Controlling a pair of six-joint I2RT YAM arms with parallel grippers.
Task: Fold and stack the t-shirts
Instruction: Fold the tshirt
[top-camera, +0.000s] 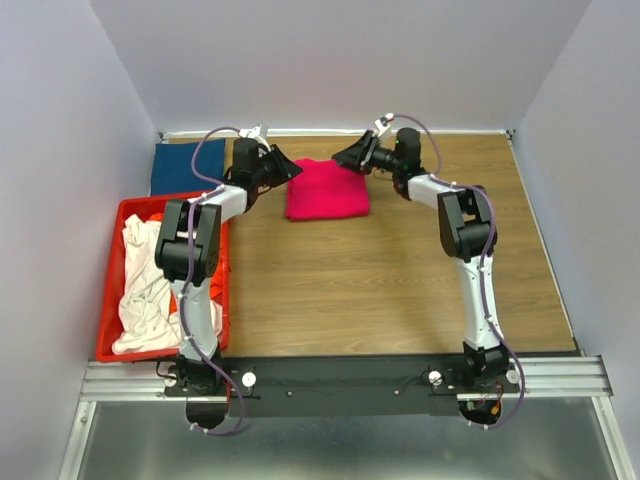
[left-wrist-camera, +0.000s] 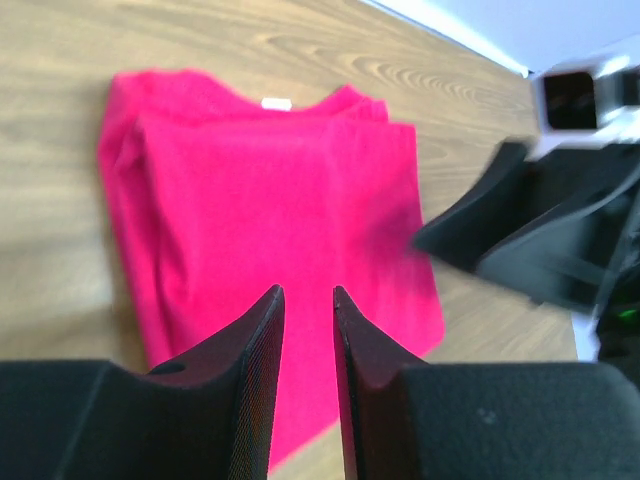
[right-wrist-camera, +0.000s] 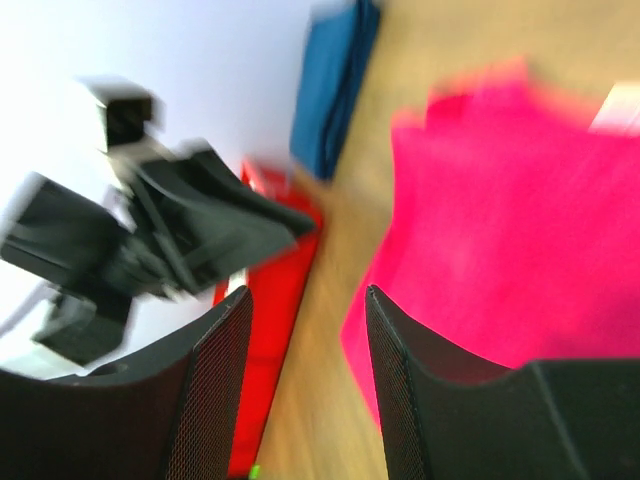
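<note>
Crate: red plastic crate (top-camera: 108, 300) sits at the left edge of the counter (top-camera: 380, 280), with a crumpled cream-white shirt (top-camera: 140, 290) heaped inside.
Blue shirt: dark blue shirt (top-camera: 185, 167), folded flat in the back left corner, behind the crate.
Left arm: left arm (top-camera: 190, 250) rises over the crate, elbow bent, forearm reaching right.
Left claw: left claw (top-camera: 296, 172) is at the pink shirt's left edge. Its black ribbed fingers (left-wrist-camera: 262, 340) are only a slit apart, with nothing between them.
Pink shirt: pink shirt (top-camera: 327, 189), soft magenta, folded into a rectangle, flat on the wood-grain counter at far centre. Both wrist views show the neckline and white label.
Right claw: right claw (top-camera: 340, 158) is by the shirt's far right corner, pointing left. Its own view is blurred, jaws moderately apart and empty.
Right arm: right arm (top-camera: 462, 225) climbs from the near right, forearm angled back-left.
</note>
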